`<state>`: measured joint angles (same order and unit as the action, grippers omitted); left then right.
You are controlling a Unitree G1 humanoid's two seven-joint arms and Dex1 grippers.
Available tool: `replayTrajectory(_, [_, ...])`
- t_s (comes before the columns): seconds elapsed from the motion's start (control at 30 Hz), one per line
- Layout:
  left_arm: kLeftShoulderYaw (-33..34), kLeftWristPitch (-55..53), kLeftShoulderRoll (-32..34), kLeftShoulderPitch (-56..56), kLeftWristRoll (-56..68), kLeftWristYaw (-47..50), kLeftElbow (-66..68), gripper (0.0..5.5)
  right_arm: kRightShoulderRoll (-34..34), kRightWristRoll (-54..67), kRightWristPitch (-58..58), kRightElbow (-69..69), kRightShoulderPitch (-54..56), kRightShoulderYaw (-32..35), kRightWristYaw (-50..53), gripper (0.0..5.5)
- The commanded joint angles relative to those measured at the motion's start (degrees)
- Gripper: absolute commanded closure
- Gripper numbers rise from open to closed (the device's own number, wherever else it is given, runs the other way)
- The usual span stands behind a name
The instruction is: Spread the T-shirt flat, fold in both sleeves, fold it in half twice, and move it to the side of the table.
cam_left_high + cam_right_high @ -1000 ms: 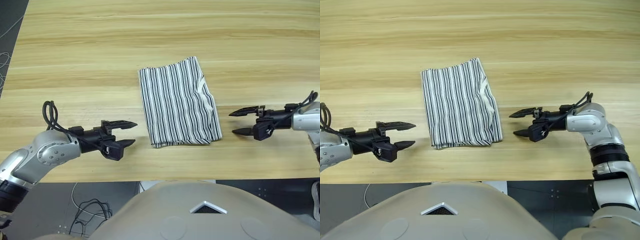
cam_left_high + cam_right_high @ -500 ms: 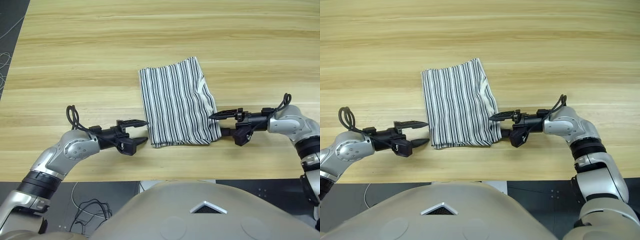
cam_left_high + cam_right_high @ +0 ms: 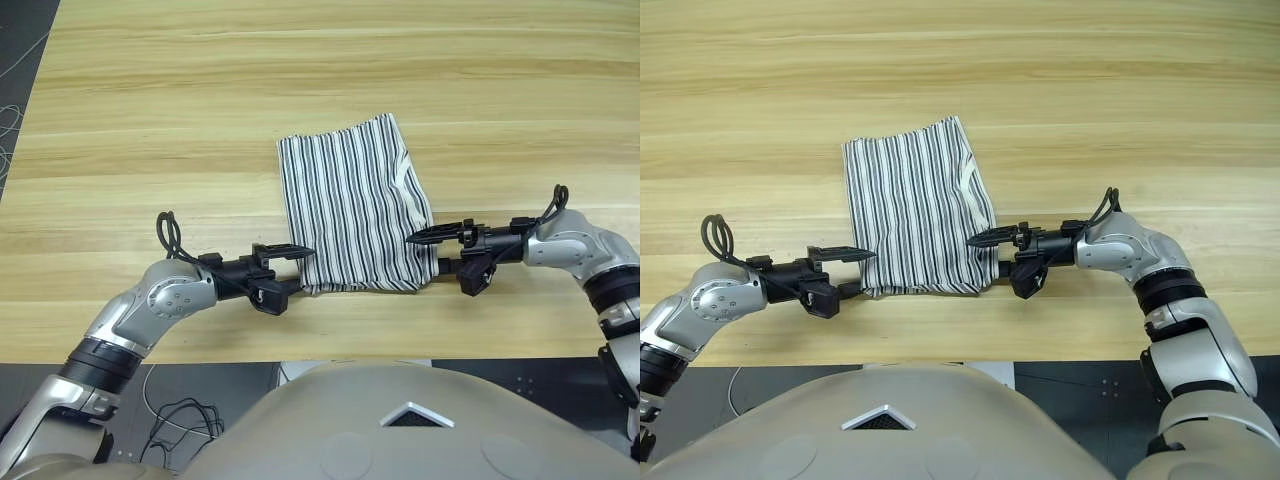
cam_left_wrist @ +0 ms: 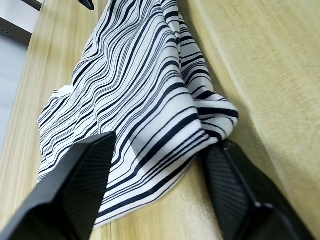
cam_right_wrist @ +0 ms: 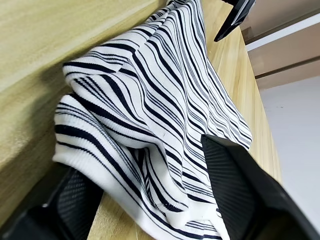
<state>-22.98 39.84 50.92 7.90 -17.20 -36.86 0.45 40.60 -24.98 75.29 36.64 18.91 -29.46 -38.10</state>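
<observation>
The black-and-white striped T-shirt (image 3: 355, 205) lies folded into a compact rectangle in the middle of the wooden table (image 3: 150, 120). My left gripper (image 3: 303, 268) is open at the shirt's near left corner. In the left wrist view, that corner (image 4: 150, 100) bunches between the two fingers (image 4: 75, 185). At the near right corner, my right gripper (image 3: 425, 253) is open too. One of its fingers lies over the cloth and the other sits low at the hem. The right wrist view has the layered hem (image 5: 125, 130) between the fingers (image 5: 235, 185).
The table's near edge (image 3: 300, 358) runs beneath both arms. Bare wood stretches to the left, right and far side of the shirt. Cables (image 3: 180, 415) lie on the dark floor below the near edge.
Both arms have moved inward from a few centimetres off the shirt. The open jaws now sit around its two near corners. The shirt has not moved.
</observation>
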Motion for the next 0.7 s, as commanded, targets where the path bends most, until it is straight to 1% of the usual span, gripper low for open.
replayTrajectory(0.03, [-1.3,-0.4,0.2,0.0,-2.8,-2.0,2.0,3.12,0.6,-2.3,-0.6,0.5,0.2,-2.0,-0.5,2.91])
replayTrajectory(0.13, [-1.7,-0.6,-0.4,-0.1,-2.9,-2.4,1.9,3.57,0.6,-2.9,-0.5,1.2,0.7,-2.6,0.1,3.43])
replayTrajectory(0.17, [-1.9,-0.6,-0.6,-0.3,-2.8,-2.6,1.8,3.80,0.6,-3.1,-0.3,1.3,0.8,-2.8,0.3,3.67])
replayTrajectory(0.27, [-2.2,-0.5,-0.8,-0.7,-2.6,-3.0,1.3,4.19,0.7,-2.7,0.1,1.1,0.8,-3.8,0.3,4.14])
replayTrajectory(0.37, [-2.7,-1.7,-0.5,0.1,-0.3,-5.0,-1.1,4.67,1.1,2.7,-1.7,-0.8,0.1,-5.6,-1.4,4.69])
replayTrajectory(0.43, [-3.0,-3.1,0.0,0.9,1.5,-7.0,-3.1,5.09,1.8,8.1,-4.2,-3.4,-0.2,-7.2,-3.7,5.17])
replayTrajectory(0.5, [-2.8,-6.0,0.7,1.7,5.0,-9.7,-6.4,5.31,3.1,16.8,-10.1,-8.2,-0.9,-8.8,-8.4,5.40])
replayTrajectory(0.53, [-2.4,-7.9,1.2,2.2,7.1,-11.1,-8.4,5.32,4.1,21.5,-14.1,-11.3,-1.5,-9.4,-11.3,5.40])
replayTrajectory(0.57, [-2.0,-11.8,2.2,2.9,10.9,-13.6,-11.1,5.34,5.7,27.1,-20.1,-15.8,-2.2,-9.8,-15.3,5.40])
replayTrajectory(0.63, [-1.0,-22.0,6.3,5.1,20.6,-19.6,-18.1,5.34,9.7,38.1,-34.3,-26.3,-3.4,-9.7,-23.1,5.40])
replayTrajectory(0.7, [0.9,-31.1,10.8,6.3,30.3,-24.5,-24.4,5.34,12.6,45.8,-45.8,-33.8,-4.0,-8.4,-28.4,5.40])
